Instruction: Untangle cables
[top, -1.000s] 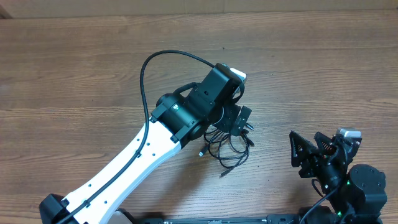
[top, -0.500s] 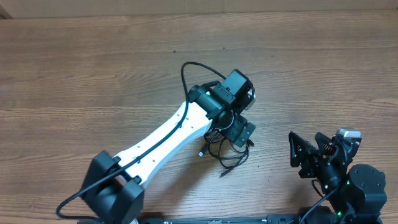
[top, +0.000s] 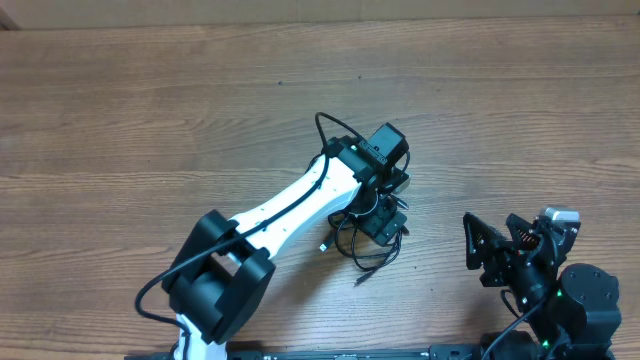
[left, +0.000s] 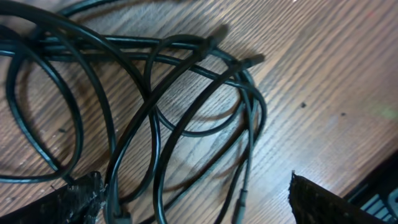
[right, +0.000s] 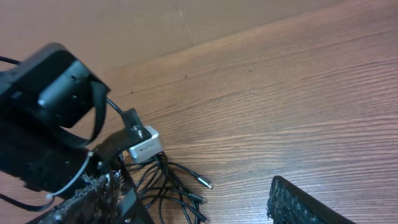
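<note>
Cables (top: 362, 243) are lying as a small tangle of thin black loops on the wooden table (top: 150, 110), near its middle and directly under our left gripper (top: 385, 218). We are hovering that gripper low over the heap with its jaws standing wide, straddling several crossed strands and pinching none. Our right gripper (top: 487, 250) is waiting well apart at the near right, its jaws also parted and empty. We are judging the cords to be light, limp and a little springy, likely to slide on the smooth grain and to drag the whole bundle along when one is pulled. We are thinking the better hold is a single outer loop or a free plug end (top: 357, 283), away from the crossings. Bare tabletop is lying all around the heap for spreading strands, and a plain tan surface (top: 300, 8) is bordering its far edge.
</note>
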